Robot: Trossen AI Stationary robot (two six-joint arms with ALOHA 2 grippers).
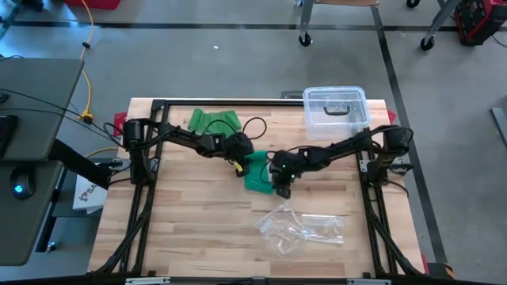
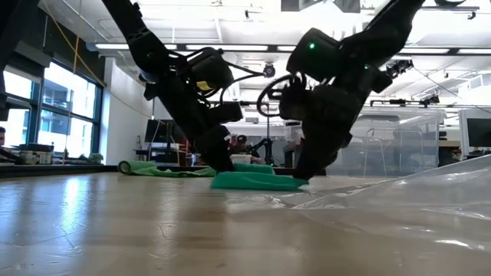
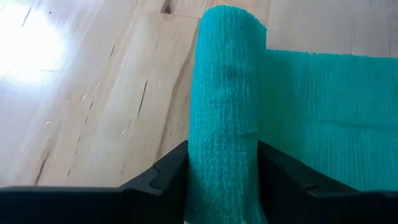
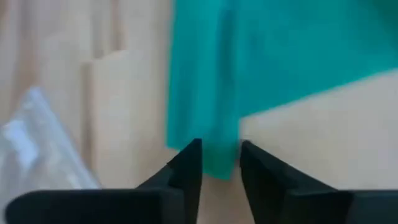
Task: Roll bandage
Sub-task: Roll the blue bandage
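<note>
Left wrist view: left gripper (image 3: 224, 186) fingers clasp the bandage roll (image 3: 227, 93); out of this view, right gripper fingers are closing on its loose edge, which may slip, unravelling the roll.

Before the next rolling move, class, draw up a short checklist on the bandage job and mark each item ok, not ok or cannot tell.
1. Rolled end of the green bandage sits between the left tool fingers: ok.
2. Right tool at the flat strip's edge: ok.
3. Right tool actually pinching it: cannot tell.
4. Plastic bag apart from the bandage: ok.
5. Spare green bandage out of the way: ok.
</note>
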